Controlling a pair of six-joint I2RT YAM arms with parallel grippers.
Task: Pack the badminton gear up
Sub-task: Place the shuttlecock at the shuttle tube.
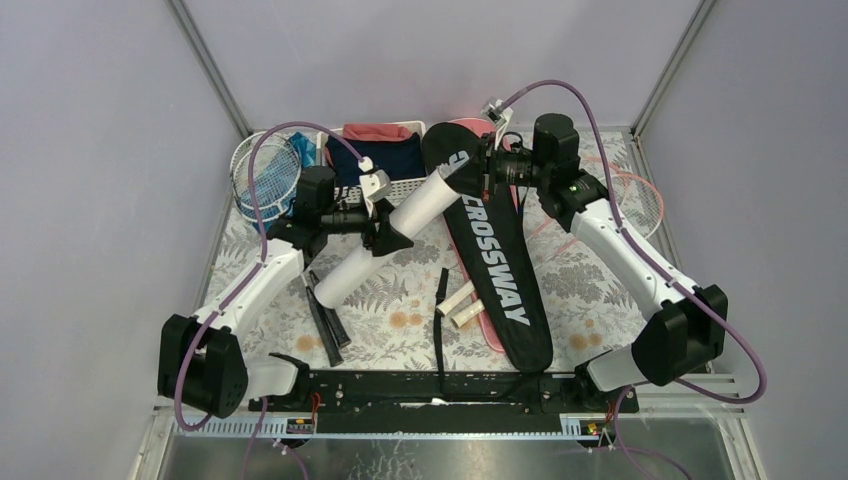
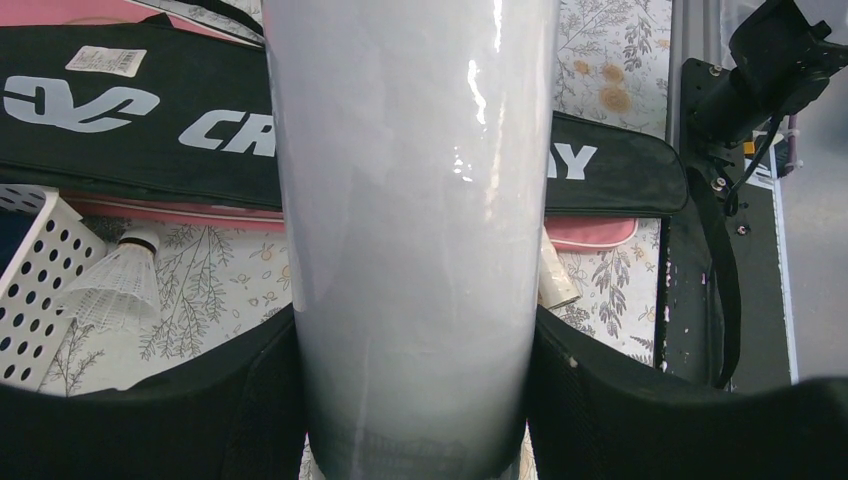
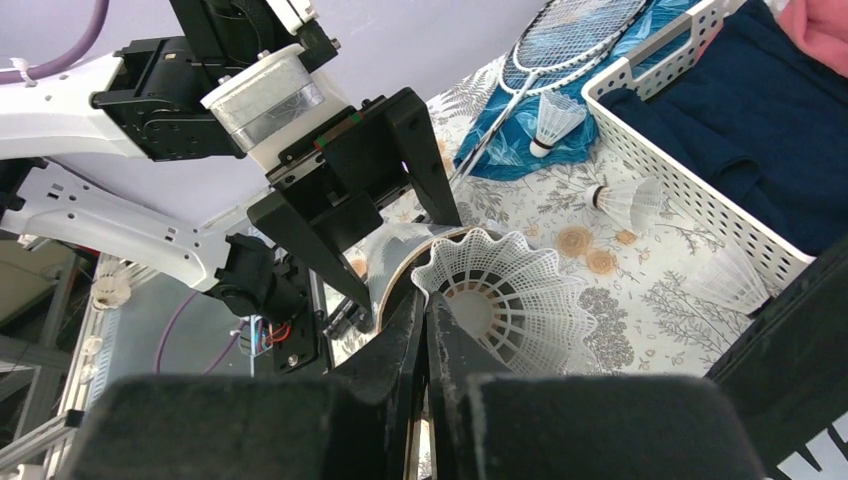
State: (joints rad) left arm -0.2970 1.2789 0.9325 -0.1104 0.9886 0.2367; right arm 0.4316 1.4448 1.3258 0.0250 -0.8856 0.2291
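Reaching left, the right gripper pinches a shuttlecock at the tube.

Lilac walls, aluminium corner posts, fern-print tablecloth.

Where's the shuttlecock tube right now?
Top view, left of centre: the shuttlecock tube slants in the left gripper, its far end by the black CROSSWAY bag.
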